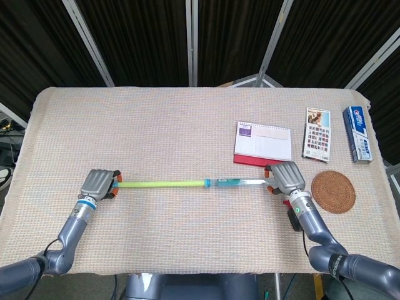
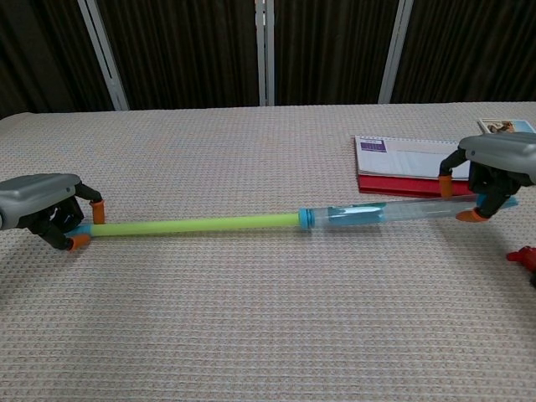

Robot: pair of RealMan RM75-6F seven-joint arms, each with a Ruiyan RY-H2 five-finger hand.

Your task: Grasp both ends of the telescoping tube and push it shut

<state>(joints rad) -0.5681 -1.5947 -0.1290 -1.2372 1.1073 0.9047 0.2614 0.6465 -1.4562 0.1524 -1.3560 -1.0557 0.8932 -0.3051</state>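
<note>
A: Where's the left hand (image 2: 42, 201)?

B: Low on the cloth-covered table (image 1: 156, 125), near its left edge, fingers (image 2: 97, 209) curled round the green end of the telescoping tube (image 2: 276, 220). It has that end held; the orange tips sit on either side of the rod.

A: And the right hand (image 2: 494, 167)?

B: Over the clear end, fingers closed round it the same way, so both ends are gripped.

A: How does the tube lie?

B: With its right end raised off the table, running left to right between the 2 hands. The thin green section (image 1: 162, 184) is drawn well out of the clear outer sleeve (image 1: 240, 182); a blue collar (image 2: 306, 219) marks where they meet, roughly mid-table. It isn't pushed shut.

A: What's around the right hand?

B: A desk calendar (image 1: 264, 141) with a red base just behind it. A round woven coaster (image 1: 333, 192) just beside it, toward the table's right edge. Further back, a card of small pictures (image 1: 317, 134) and a blue box (image 1: 357, 133), side by side, well apart from the tube.
</note>
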